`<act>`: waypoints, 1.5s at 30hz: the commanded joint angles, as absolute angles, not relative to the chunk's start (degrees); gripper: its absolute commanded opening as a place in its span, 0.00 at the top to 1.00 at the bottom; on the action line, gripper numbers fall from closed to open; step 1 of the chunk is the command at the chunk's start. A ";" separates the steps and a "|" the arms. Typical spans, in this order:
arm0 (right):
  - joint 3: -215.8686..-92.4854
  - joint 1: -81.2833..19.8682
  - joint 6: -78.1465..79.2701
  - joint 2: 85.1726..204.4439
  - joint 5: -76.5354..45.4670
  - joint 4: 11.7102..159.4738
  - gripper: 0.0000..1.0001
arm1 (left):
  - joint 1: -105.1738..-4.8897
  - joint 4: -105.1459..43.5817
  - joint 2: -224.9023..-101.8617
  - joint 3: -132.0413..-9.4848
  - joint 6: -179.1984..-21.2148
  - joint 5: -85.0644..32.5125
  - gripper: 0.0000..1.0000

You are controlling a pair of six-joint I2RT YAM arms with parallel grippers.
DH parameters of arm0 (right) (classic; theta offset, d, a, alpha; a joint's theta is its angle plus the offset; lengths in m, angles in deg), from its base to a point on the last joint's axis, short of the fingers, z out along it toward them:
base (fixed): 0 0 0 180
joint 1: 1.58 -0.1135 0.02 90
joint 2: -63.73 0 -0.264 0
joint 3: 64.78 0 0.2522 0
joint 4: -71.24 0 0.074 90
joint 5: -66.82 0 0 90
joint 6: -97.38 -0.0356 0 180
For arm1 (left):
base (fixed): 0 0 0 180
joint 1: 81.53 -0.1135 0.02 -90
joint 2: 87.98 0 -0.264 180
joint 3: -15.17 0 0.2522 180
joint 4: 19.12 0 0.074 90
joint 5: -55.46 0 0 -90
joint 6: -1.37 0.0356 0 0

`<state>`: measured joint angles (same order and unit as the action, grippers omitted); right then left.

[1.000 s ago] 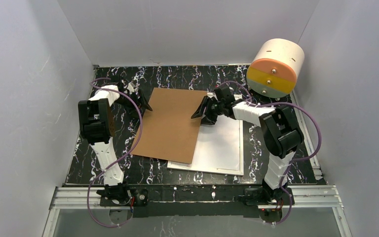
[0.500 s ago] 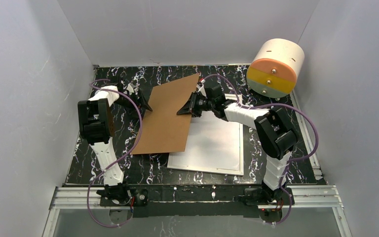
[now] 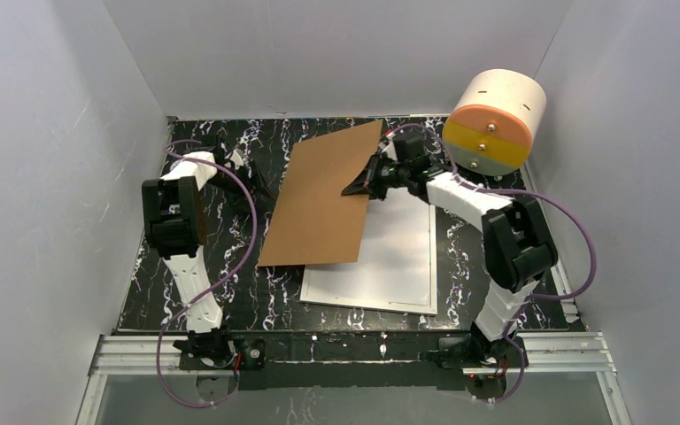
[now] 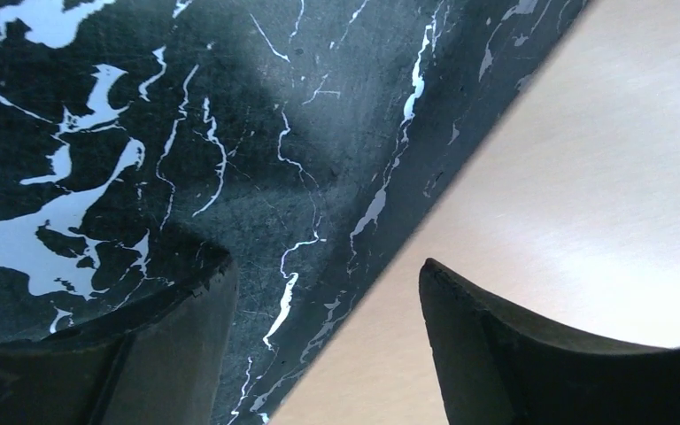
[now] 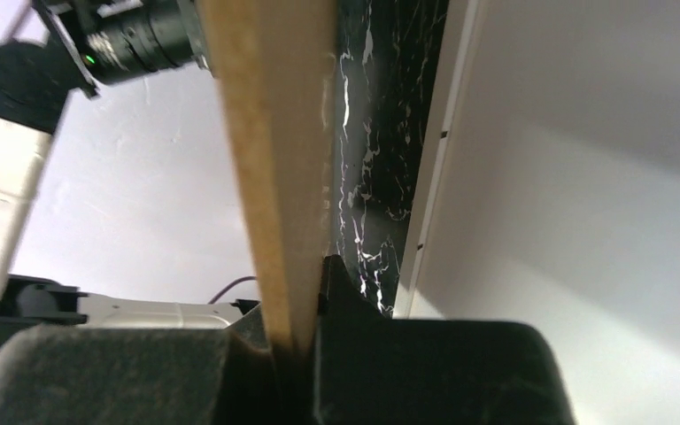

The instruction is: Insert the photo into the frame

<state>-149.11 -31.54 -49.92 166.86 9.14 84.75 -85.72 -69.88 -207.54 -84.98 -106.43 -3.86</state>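
One edge of tilted brown backing board (image 3: 323,199) pinched by right gripper (image 3: 357,188); left gripper (image 4: 328,297) agape, empty.

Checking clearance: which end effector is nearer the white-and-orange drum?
Right. The right end effector is just left of the drum; the left end effector lies left of the brown board.

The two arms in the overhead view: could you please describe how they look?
The left arm and right arm both have white links joined by boxy black joint housings, with a purple cable looping loosely along each. The left gripper and right gripper have black, tapering fingers.
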 commanded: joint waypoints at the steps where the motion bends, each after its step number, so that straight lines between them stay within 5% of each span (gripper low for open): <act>1: -154.68 -24.76 -45.39 159.93 17.41 90.87 0.99 | -85.09 -72.18 -205.11 -85.94 -106.04 -2.65 0.26; 14: -160.53 -6.66 -16.80 155.57 30.60 128.53 0.99 | -77.05 -60.40 -201.19 -78.31 -109.87 2.05 0.28; 31: -156.36 -6.46 -12.58 161.92 30.01 125.72 0.99 | -71.14 -55.65 -208.11 -78.11 -113.76 1.67 0.54; 45: -144.72 -6.48 -13.37 161.21 33.08 109.70 0.99 | -70.73 -55.70 -209.18 -78.19 -114.03 2.78 0.55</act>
<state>-146.09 -6.47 -13.60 162.66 29.82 115.48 -71.33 -54.03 -207.59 -78.14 -114.63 3.70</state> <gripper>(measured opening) 0.045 0.448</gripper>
